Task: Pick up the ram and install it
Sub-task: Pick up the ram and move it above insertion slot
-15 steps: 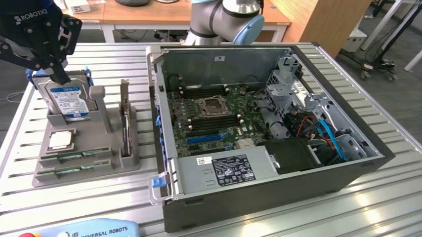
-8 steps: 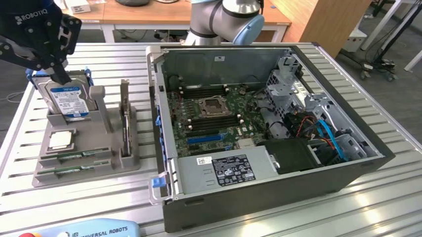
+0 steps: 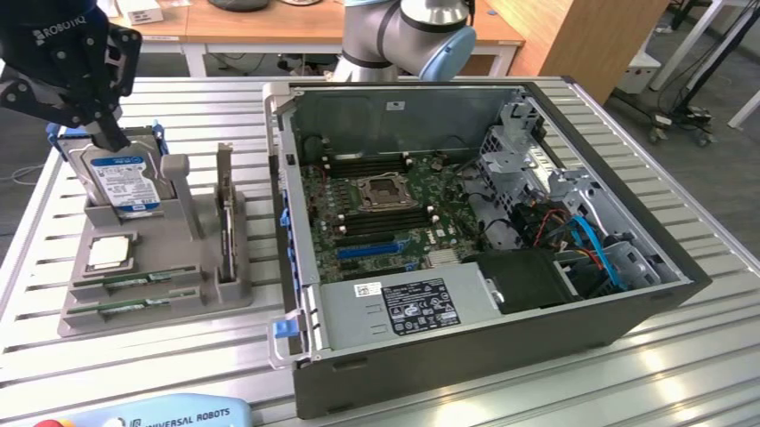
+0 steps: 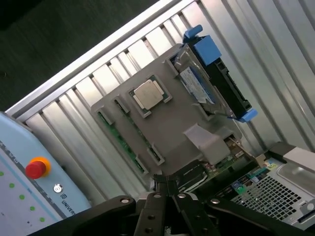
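Exterior view, nearest first: a pale blue teach pendant lies at the front of the slatted table. Behind it sits the grey holder, with the ram standing on its long edge in a slot at its near end just behind a second green stick, then the square silver processor and the upright hard drive. Above that drive hangs the black gripper, its fingers pressed together with nothing between them, well apart from the ram, while the open computer case stands to the exterior view's right.
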Robot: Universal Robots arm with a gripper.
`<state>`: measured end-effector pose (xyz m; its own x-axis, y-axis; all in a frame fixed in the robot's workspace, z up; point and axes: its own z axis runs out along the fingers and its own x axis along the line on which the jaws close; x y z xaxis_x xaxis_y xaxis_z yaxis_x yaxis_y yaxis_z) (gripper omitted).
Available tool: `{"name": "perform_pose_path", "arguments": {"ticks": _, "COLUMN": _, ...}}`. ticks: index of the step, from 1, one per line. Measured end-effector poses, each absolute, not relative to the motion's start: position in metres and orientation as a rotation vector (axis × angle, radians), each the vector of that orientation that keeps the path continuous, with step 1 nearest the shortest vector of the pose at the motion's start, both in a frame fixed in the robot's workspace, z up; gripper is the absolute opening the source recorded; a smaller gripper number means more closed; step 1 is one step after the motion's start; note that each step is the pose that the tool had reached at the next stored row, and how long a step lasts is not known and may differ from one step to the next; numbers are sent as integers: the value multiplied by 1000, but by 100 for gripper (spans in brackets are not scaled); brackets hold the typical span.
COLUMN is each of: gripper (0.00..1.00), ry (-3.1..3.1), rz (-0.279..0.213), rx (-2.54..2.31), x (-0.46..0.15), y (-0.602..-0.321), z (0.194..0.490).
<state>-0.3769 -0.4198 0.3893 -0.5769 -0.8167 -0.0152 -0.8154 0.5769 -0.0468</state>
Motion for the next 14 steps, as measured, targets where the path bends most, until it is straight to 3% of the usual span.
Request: {"name": "perform_pose_path", "arguments": {"ticks": 14, "gripper": 10, "ry": 2586, "rz": -45, "rx": -1718, "x": -377, "y": -420, "z": 386}}
